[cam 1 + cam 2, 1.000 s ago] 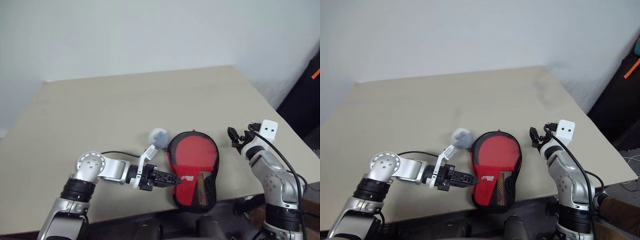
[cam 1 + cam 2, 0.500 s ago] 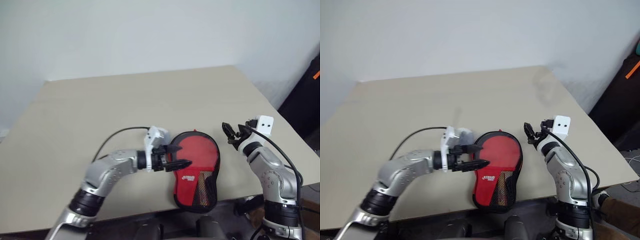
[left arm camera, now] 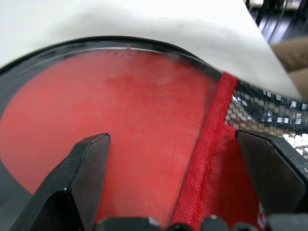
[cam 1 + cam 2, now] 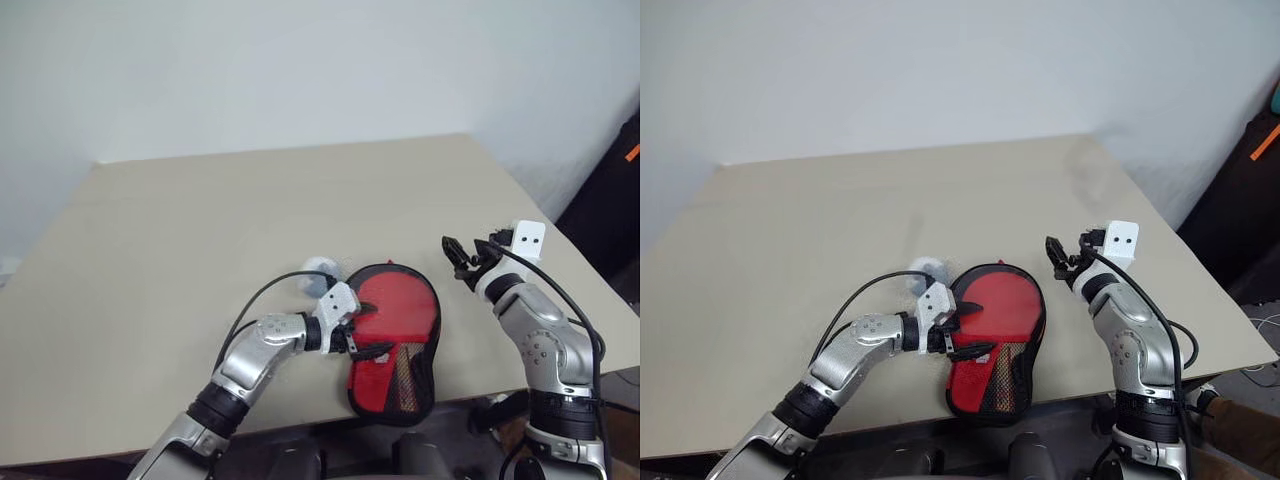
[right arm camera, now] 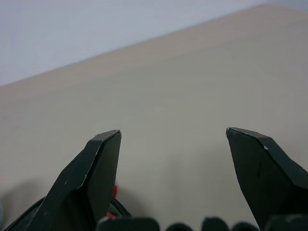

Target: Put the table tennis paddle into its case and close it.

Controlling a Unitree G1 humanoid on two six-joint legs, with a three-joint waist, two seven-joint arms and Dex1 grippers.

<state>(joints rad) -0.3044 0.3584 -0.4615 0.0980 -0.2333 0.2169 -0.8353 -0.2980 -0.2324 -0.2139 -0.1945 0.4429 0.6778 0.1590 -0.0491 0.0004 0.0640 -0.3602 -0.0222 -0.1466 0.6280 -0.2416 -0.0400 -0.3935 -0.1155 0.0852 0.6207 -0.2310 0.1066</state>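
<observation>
case (image 4: 392, 340): lower centre, long axis toward you.
left gripper (image 4: 368, 338): yours, spread wide, empty, over its red panel.
right gripper (image 4: 458, 258): released, apart.

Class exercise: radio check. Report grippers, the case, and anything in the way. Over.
Left gripper open, over the case. Right gripper open, empty, beside it, above the table. Case flat near table edge. Grey blob behind left wrist, clear of case.

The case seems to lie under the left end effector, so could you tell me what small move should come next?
Probably ease the open left end effector down onto the case: its fingers straddle the red panel, apparently just above it, gripping nothing.
</observation>
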